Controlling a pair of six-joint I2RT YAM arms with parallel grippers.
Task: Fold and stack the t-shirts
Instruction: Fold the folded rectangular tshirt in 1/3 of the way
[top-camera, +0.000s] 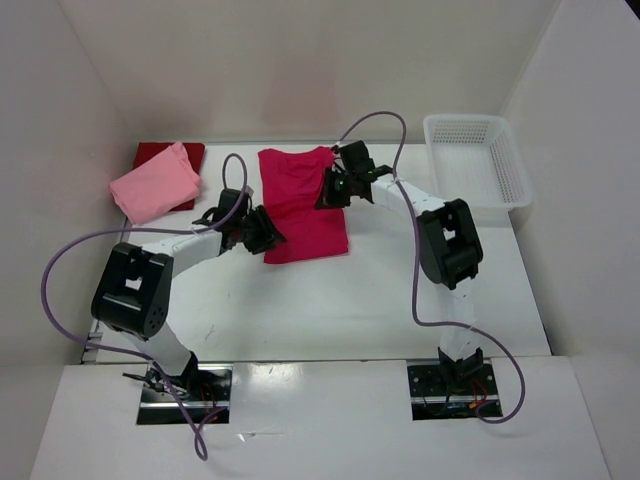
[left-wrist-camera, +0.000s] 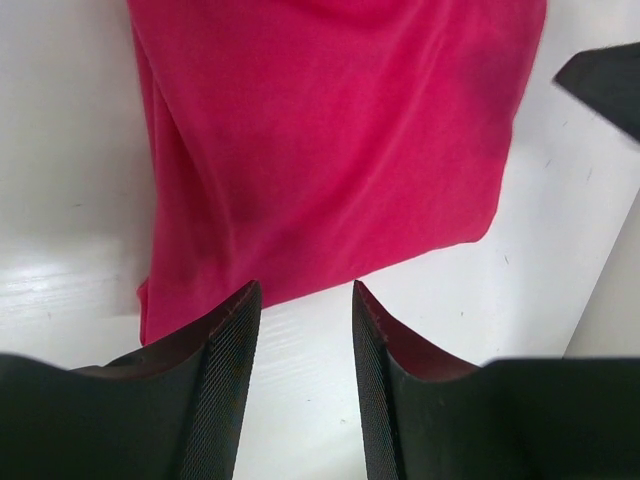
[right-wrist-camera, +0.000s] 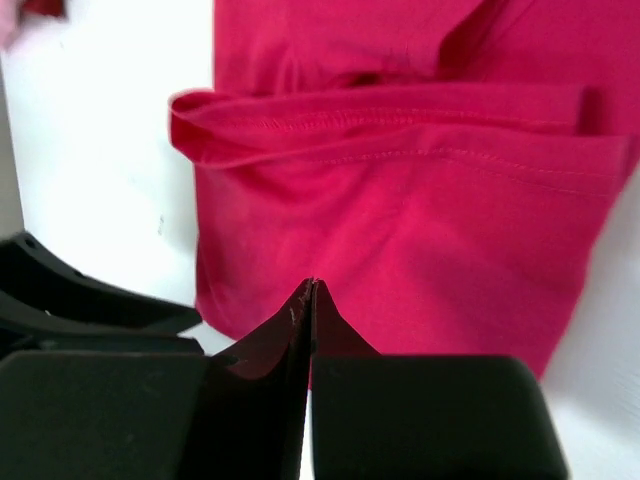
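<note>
The bright magenta soft cloth t-shirt lies flat on the white table, left of the white plastic mesh basket. Farther from the basket, a folded light pink t-shirt rests on a folded dark red t-shirt. The left gripper stands parted and empty at the magenta hem. The right gripper is pressed closed, with no cloth visibly pinched. The shirt looks light and limp, so pinching a doubled edge seems best.
</note>
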